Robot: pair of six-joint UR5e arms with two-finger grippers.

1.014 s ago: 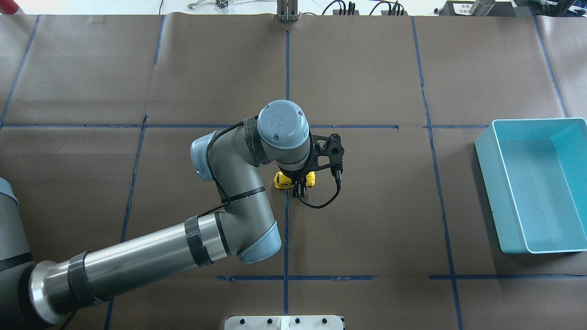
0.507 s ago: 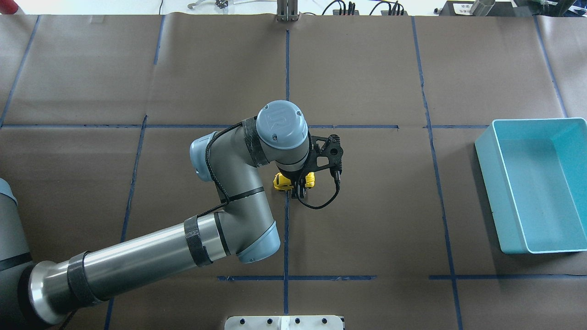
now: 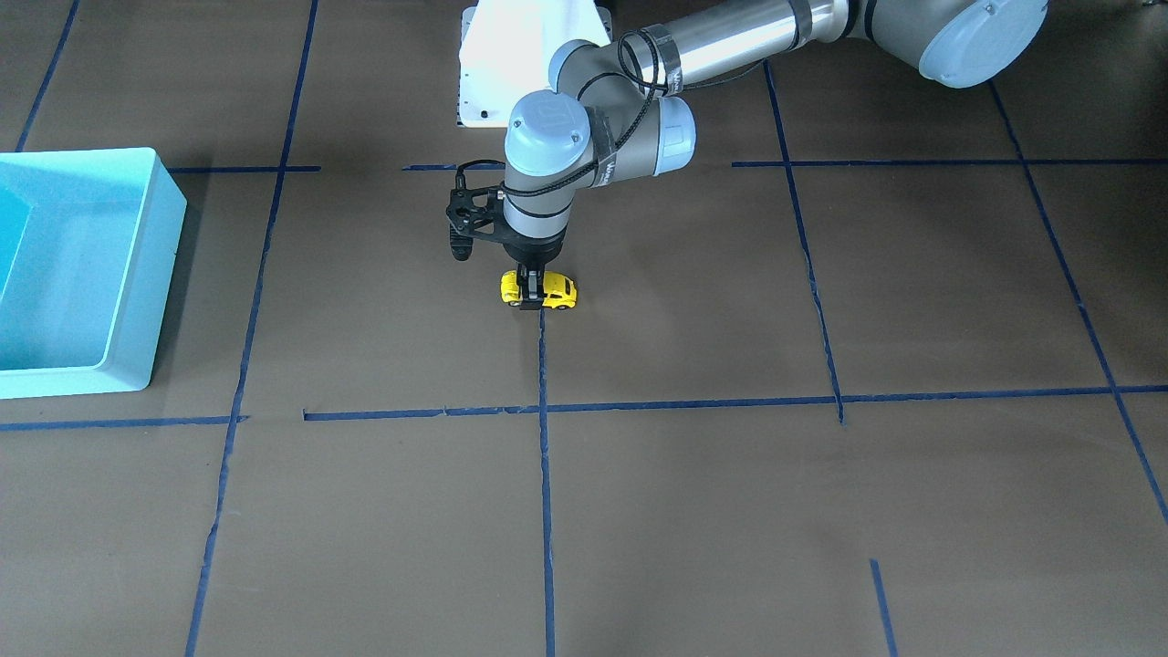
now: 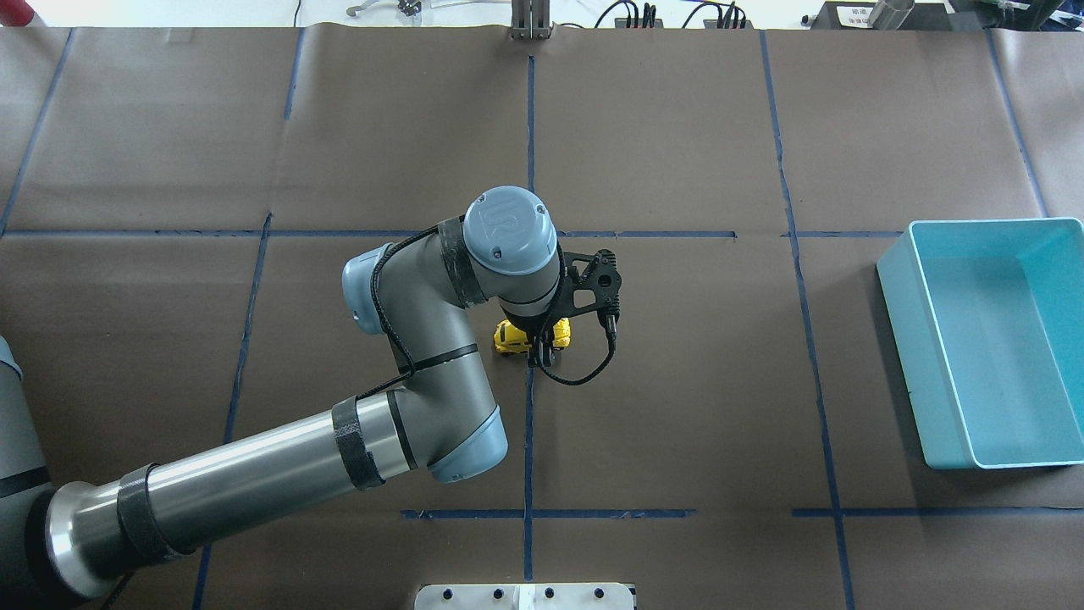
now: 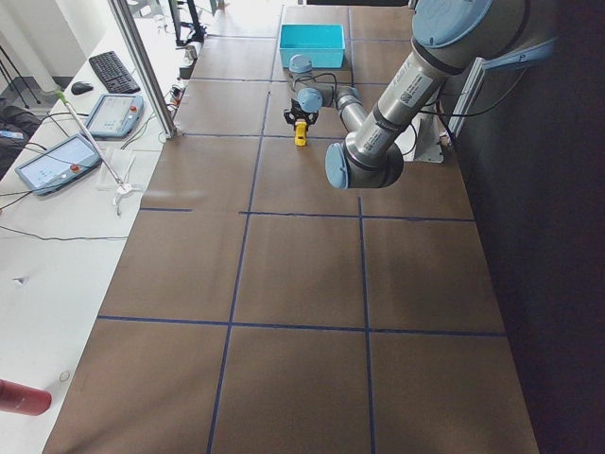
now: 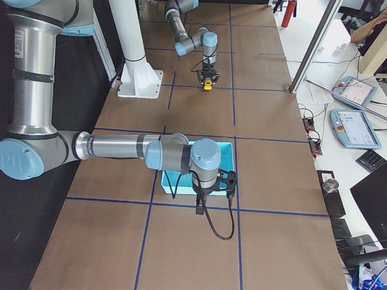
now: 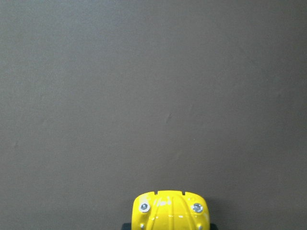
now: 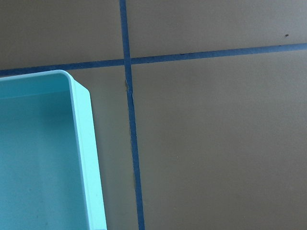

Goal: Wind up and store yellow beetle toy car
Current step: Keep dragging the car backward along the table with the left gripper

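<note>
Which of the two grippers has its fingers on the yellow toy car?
The left gripper grips the yellow beetle toy car; the right gripper hangs by the teal bin.

The overhead camera looks down on the table (image 4: 677,424) from one long side, and the front one looks steeply down from the opposite side. Both hold the car (image 4: 508,336) mid-frame. The two end cameras see the car from far off. The left wrist camera sits close above the car. The right wrist camera, well apart from it, looks down over the bin (image 8: 91,143).
</note>
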